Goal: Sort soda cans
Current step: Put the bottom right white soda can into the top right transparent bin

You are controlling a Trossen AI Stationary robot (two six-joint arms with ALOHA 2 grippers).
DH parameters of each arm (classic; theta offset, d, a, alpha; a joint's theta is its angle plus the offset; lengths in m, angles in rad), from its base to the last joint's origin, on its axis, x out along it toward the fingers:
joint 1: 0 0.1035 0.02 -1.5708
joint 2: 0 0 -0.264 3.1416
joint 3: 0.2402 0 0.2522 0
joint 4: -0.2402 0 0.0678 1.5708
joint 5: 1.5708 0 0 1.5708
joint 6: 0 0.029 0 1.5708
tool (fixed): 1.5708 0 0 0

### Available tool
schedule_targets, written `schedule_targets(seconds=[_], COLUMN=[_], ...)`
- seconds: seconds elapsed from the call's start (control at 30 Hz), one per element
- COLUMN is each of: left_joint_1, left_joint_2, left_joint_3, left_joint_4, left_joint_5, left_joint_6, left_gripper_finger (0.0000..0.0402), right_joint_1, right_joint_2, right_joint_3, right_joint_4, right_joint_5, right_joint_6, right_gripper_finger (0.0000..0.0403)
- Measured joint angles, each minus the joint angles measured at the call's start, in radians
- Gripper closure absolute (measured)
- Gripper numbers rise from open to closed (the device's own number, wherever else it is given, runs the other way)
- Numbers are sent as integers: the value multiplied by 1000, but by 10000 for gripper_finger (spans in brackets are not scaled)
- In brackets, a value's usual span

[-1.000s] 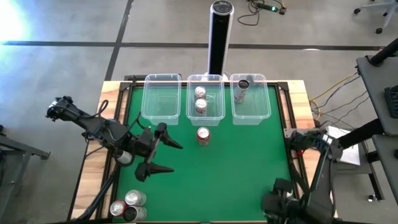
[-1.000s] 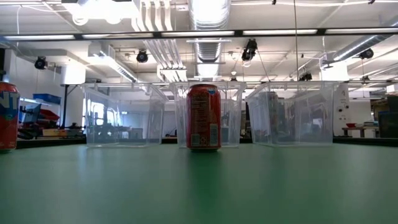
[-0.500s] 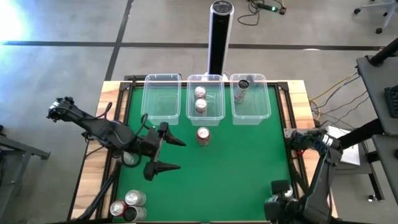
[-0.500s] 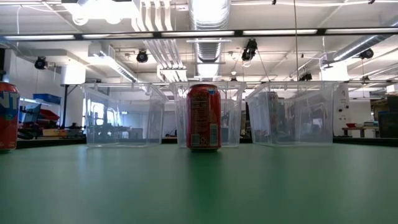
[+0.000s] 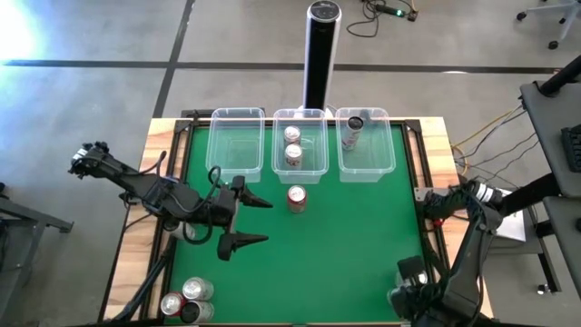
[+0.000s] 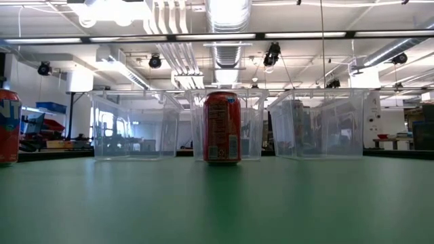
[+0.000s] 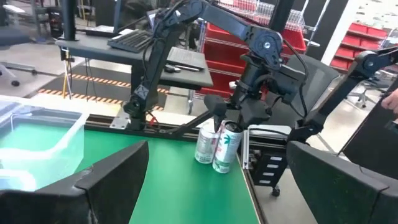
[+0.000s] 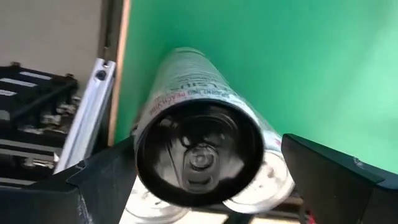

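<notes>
A red soda can (image 5: 297,198) stands upright on the green mat, in front of the middle tub (image 5: 313,168); it also shows in the low view (image 6: 222,127). My left gripper (image 5: 267,222) hovers open just left of it, touching nothing. At the table's right edge my right gripper (image 5: 434,204) points down over a group of silver-white cans (image 7: 214,146). Its open fingers (image 8: 102,180) stand on either side of one can's top (image 8: 199,152). Two cans sit in the middle tub and one (image 5: 352,129) in the right tub. My right gripper comes from above, pointing down, with one finger on each side of the silver-white can's top end (image 8: 149,124). The can stands upright among its neighbours. Whether the fingers touch it, I cannot tell.
The left tub (image 5: 234,168) holds nothing. Three cans (image 5: 188,300) cluster at the near left corner, and another red can (image 6: 8,127) shows at the low view's left edge. A tall black post (image 5: 320,50) rises behind the tubs. Bare mat lies right of the red can.
My left gripper has moved toward the table's right edge, closer to the red can, staying open. My right arm has shifted a little at the right edge. No can has moved.
</notes>
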Motion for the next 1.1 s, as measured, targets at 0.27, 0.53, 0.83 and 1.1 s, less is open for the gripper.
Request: schedule_targets(seconds=[0.27, 0.53, 0.83, 1.1], left_joint_1=[0, 0, -2, -2], left_joint_2=[0, -15, -112, -184], left_joint_3=[0, 0, -1, -1], left_joint_4=[-5, -56, -122, -125], left_joint_5=[-1, -1, -2, -23], left_joint_6=[-6, -27, -36, -11], left_gripper_finger=[35, 35, 35, 35], right_joint_1=[0, 2, -1, -59], right_joint_2=[-7, -7, -6, -10], right_joint_3=[-77, -95, -85, -7], right_joint_4=[48, 87, 116, 129], right_joint_5=[-33, -37, -65, -55], right_joint_6=[-71, -105, -120, -53], right_gripper_finger=[23, 73, 166, 150])
